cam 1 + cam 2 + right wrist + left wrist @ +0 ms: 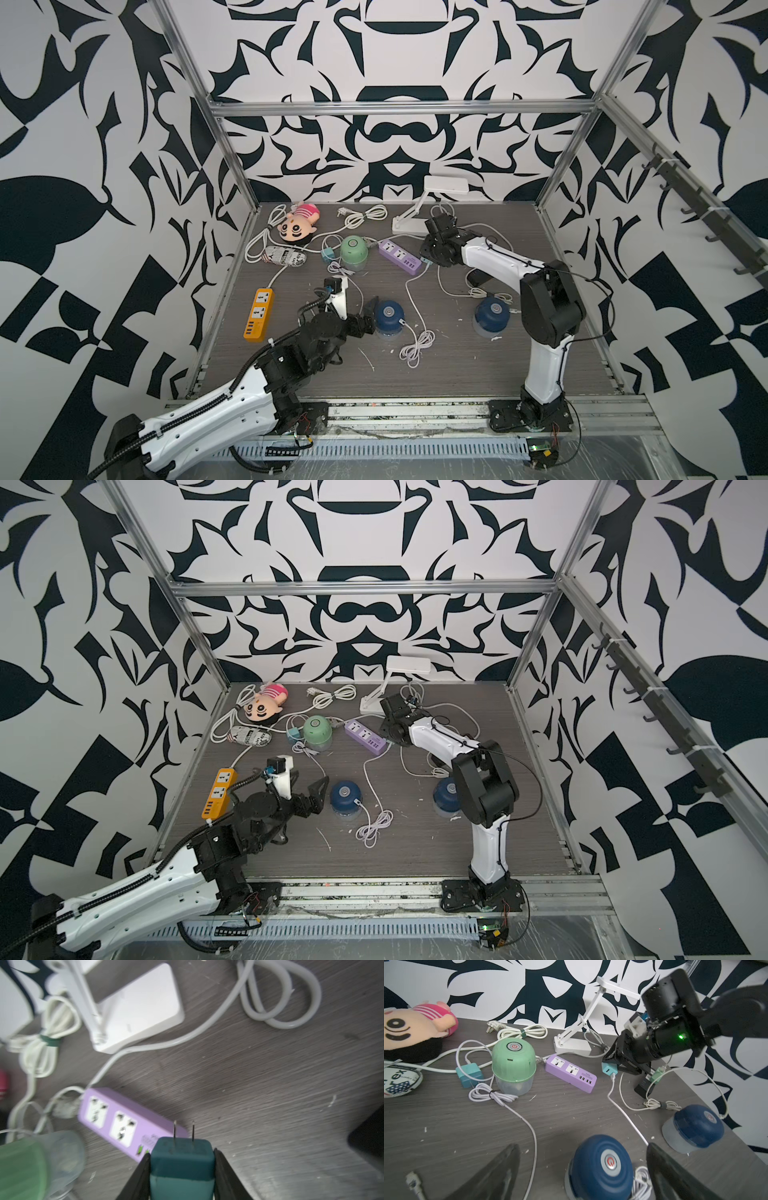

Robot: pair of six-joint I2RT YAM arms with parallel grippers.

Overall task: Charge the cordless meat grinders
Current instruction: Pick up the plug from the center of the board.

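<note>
While the right tool (181, 1154) pinched a teal plug adapter (182, 1165) between its fingers, the adapter's two prongs stood bare in the wrist view, in no socket, close to the USB end of the purple power strip (116, 1120). That strip lay flat on the tabletop (457, 365), just beside the base of a white folding lamp (415, 216). The left tool (370, 312) was spread wide and empty, raised well above the tabletop near one navy grinder (388, 318). A white cable (415, 347) ran from a connector on that grinder's side into a loose coil on the tabletop. The second navy grinder (492, 316) stood upright well to the side, near the right arm's elbow. The mint green grinder (353, 250) stood upright farther back, between the purple strip and another teal adapter (328, 253). An orange power strip (259, 313) lay near the tabletop's left edge, and a plush doll (297, 224) lay in the far left corner among thicker white cords.
</note>
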